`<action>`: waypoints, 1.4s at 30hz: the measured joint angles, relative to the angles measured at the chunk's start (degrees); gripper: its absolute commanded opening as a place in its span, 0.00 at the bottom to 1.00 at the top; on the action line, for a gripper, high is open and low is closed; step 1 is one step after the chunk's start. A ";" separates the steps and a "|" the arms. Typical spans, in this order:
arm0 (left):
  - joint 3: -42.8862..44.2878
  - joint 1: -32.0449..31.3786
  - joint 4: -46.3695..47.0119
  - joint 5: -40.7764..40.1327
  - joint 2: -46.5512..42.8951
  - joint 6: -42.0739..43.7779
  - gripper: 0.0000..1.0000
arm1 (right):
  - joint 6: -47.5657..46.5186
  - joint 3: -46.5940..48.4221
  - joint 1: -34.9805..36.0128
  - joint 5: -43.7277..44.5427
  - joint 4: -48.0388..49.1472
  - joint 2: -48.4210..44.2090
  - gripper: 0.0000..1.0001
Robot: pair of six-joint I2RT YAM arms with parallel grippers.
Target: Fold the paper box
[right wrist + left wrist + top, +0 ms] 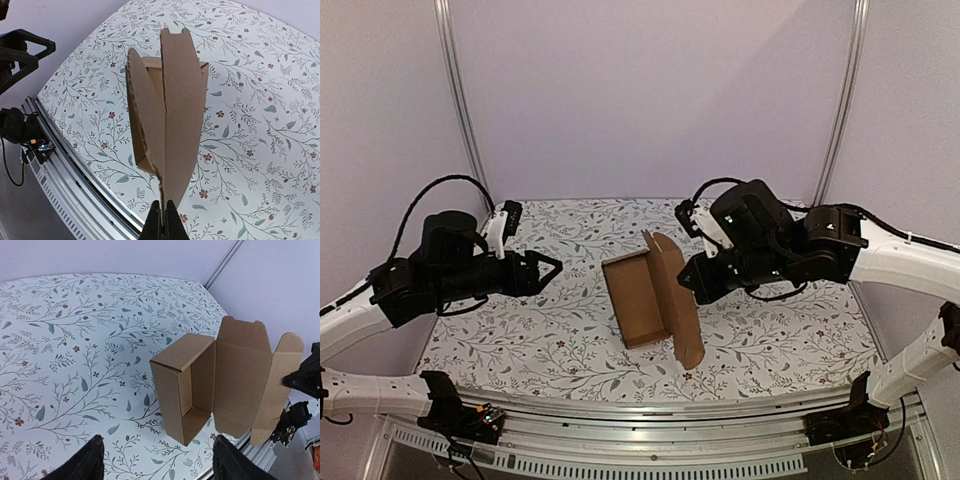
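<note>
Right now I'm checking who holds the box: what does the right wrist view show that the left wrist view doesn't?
Only right wrist: the pinch itself, the right gripper shut on the paper box at its lid's edge. Both: the box's hollow inside, the box held above the floral table, lid open, and the left gripper open, clear of it.

High rear camera looks down; opposing wrist cameras share the paper box (240, 380)

The scene contains one paper box (650, 298), held above one table (790, 340). Two grippers are present: the left gripper (552, 272) at left, the right gripper (686, 282) at right. Two frame posts (460, 100) stand at the far corners.
</note>
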 measured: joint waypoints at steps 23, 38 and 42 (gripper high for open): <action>0.00 0.13 2.29 5.05 5.44 1.11 0.73 | -52.46 38.32 4.96 18.99 -39.58 25.18 0.00; -5.70 -0.22 18.62 17.86 14.82 11.93 0.81 | -66.23 38.56 4.81 20.20 -40.52 29.55 0.00; -9.29 -0.74 24.61 19.10 14.80 16.17 0.80 | -67.34 39.69 4.42 17.88 -40.63 29.81 0.00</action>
